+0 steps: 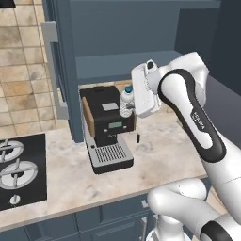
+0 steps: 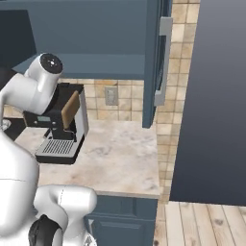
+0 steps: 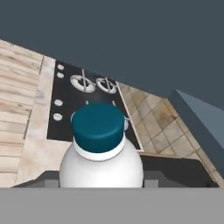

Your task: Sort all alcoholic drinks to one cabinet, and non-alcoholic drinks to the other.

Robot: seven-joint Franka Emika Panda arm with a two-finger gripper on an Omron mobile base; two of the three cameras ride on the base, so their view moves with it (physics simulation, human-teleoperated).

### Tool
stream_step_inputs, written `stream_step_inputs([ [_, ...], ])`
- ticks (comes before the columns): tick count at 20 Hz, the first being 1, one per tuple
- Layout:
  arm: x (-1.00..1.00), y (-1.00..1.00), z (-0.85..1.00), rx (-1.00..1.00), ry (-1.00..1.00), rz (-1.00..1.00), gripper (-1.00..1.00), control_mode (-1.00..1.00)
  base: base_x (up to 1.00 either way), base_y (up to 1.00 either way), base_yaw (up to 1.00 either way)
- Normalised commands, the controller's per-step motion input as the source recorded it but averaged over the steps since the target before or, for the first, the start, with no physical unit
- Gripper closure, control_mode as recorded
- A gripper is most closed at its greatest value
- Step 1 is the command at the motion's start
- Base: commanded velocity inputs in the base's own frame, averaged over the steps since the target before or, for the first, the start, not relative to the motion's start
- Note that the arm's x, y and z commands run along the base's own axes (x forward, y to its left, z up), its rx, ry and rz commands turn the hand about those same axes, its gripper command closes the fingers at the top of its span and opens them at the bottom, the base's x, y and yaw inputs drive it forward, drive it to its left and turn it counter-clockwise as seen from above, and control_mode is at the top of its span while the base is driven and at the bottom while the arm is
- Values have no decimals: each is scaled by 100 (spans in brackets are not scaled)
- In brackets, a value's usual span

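Observation:
A white ribbed water bottle [image 1: 126, 102] with a teal cap, one of the non-alcoholic drinks, hangs upright above the counter with my gripper [image 1: 130, 104] shut on its body. It is just over the right rear of the coffee machine [image 1: 106, 126], in front of the open lower edge of the blue wall cabinet [image 1: 123, 62]. Close up in the hand view, the bottle's teal cap [image 3: 98, 126] and rounded shoulder [image 3: 101, 166] rise from the bottom, while the fingers show below them.
The black coffee machine [image 2: 60, 129] stands on the marble counter [image 1: 164, 155]. A black stove [image 1: 21, 170] lies to its left. The open cabinet door [image 1: 57, 70] juts out at the left, and another door [image 2: 161, 62] with a dark tall panel [image 2: 216, 105] stands at the right.

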Motion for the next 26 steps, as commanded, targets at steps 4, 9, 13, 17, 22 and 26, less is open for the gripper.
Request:
stream_step_inputs([
  [4,-28,0,30,5,-3,-5,100,-100,0,0,0],
  [9,-18,0,22,5,0,-10,100,-100,0,0,0],
  [13,-2,-2,15,5,0,-16,100,-100,0,0,0],
  [17,0,-4,24,6,0,-16,100,-100,0,0,0],
  [22,0,-12,33,5,0,-11,100,-100,0,0,0],
  [26,0,-21,35,6,0,-6,100,-100,0,0,0],
])
